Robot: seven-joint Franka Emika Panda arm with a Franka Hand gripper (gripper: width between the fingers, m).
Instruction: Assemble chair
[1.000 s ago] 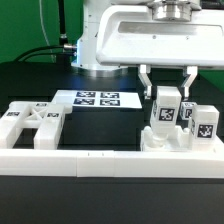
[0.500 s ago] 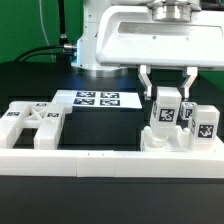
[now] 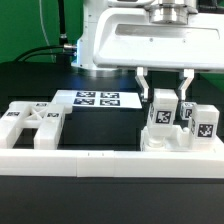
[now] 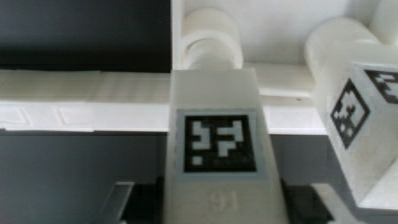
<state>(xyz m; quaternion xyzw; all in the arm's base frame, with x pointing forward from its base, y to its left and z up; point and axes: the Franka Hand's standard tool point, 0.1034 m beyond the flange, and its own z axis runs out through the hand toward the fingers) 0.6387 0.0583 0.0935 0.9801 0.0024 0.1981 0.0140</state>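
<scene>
1. Exterior view. The robot's two-finger gripper (image 3: 165, 92) hangs over the 3 o'clock side of the black worktop (image 3: 100, 128). The jaws are narrow and clamped on the top of an upright matte white blocky plastic chair leg (image 3: 161, 113), its square tag facing the camera.
2. The foot of the chair leg meets a low white part. Whether it is seated there, I cannot tell. Judgement: gripping the top from above keeps the leg vertical, which suits pressing or turning it into a socket below.
3. At the chair leg's 3 o'clock, just beside it, stands a second tagged white leg block (image 3: 188, 115), with a third tagged white block (image 3: 206, 124) beyond. Both are upright, the second set in the low white part. The tight spacing likely explains the slim grip from above.
4. At 9 o'clock a notched white plastic chair part (image 3: 35, 122) lies flat, well apart, against the long low white border rail (image 3: 100, 158) along 6 o'clock. The thin flat white marker board (image 3: 95, 99) lies near 11 o'clock.
5. Wrist view. The chair leg is centred between the dark fingers (image 4: 128, 205), so the grip is symmetric. The second leg block stands close beside it. A white band crosses beyond; rail or chair slab, unclear.
</scene>
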